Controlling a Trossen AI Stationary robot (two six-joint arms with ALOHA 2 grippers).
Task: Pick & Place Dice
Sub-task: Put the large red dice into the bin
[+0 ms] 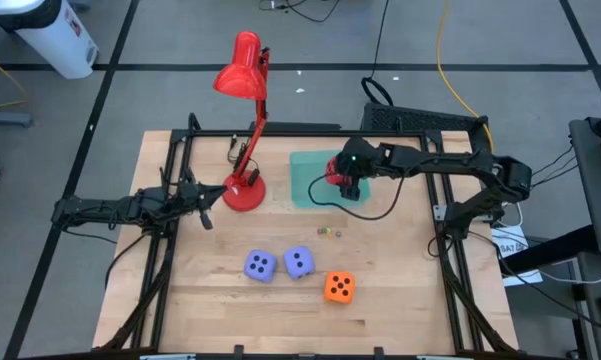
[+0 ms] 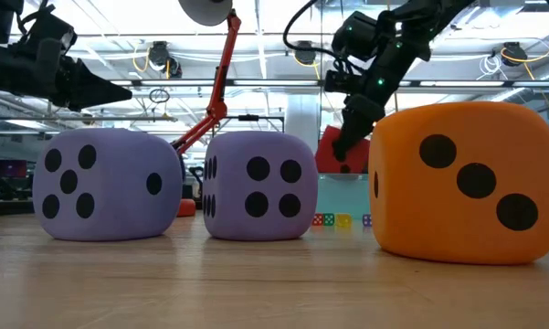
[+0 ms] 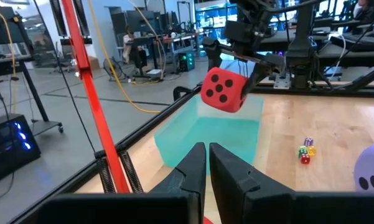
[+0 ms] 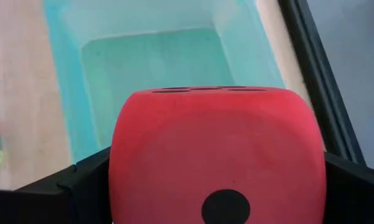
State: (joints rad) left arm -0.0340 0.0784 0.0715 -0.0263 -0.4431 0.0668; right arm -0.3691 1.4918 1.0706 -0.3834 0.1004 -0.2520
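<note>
My right gripper (image 1: pixel 345 180) is open around a red die (image 3: pixel 223 89) with dark pips, above the right part of a clear teal bin (image 1: pixel 305 180) at the table's far middle. Two lavender dice (image 1: pixel 260 265) (image 1: pixel 298 262) and an orange die (image 1: pixel 339 288) rest flat on the wood near the front edge. My left gripper (image 1: pixel 208 205) waits at the table's left, level and shut, with nothing between its fingers (image 3: pixel 193 165). My right gripper has the red die between its two fingers, one on each of two opposite faces (image 4: pixel 121 174). The fingers (image 4: pixel 81 183) slant down from the table's right side. The die is lifted clear above the teal bin (image 4: pixel 155 68), a little tilted.
A red desk lamp (image 1: pixel 242 120) stands left of the bin, its base (image 1: pixel 245 190) close to my left gripper. A few tiny coloured dice (image 1: pixel 327 232) lie in front of the bin. Black frame rails run along the table's left and right edges.
</note>
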